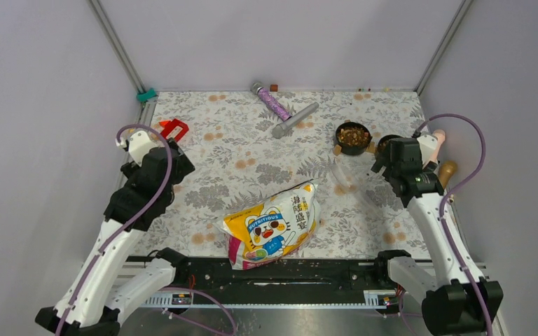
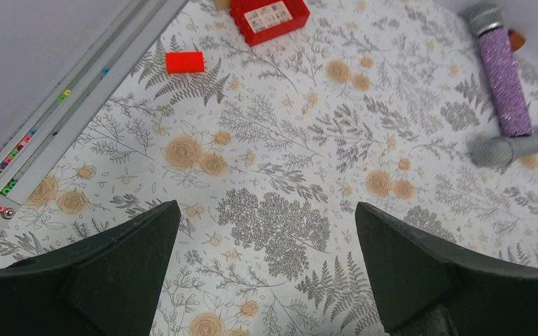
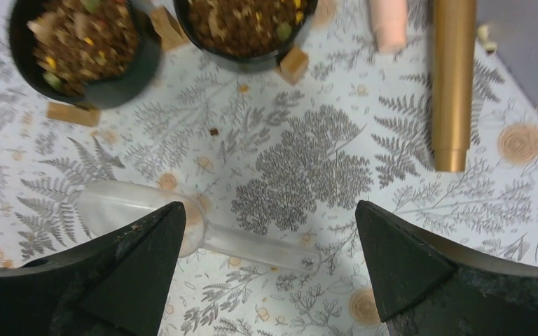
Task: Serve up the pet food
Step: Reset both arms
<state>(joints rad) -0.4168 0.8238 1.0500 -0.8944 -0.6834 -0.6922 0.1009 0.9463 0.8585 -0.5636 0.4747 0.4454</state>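
The yellow-white-magenta pet food bag (image 1: 273, 225) lies flat near the table's front middle. Two round black bowls hold brown kibble (image 1: 353, 134): one bowl (image 3: 84, 52) at upper left of the right wrist view, the other (image 3: 246, 28) beside it, partly hidden under my right arm from above. A clear plastic scoop (image 3: 203, 227) lies on the cloth below them, also faintly visible from above (image 1: 345, 176). My right gripper (image 3: 270, 245) is open and empty above the scoop's handle. My left gripper (image 2: 266, 252) is open and empty over bare cloth at the left.
A purple glitter microphone (image 1: 273, 103) and a grey microphone (image 1: 295, 119) lie at the back middle. A red box (image 2: 270, 17) and a small red block (image 2: 184, 61) sit at back left. A gold tube (image 3: 453, 80) and a pink one (image 3: 388, 21) lie at the right edge.
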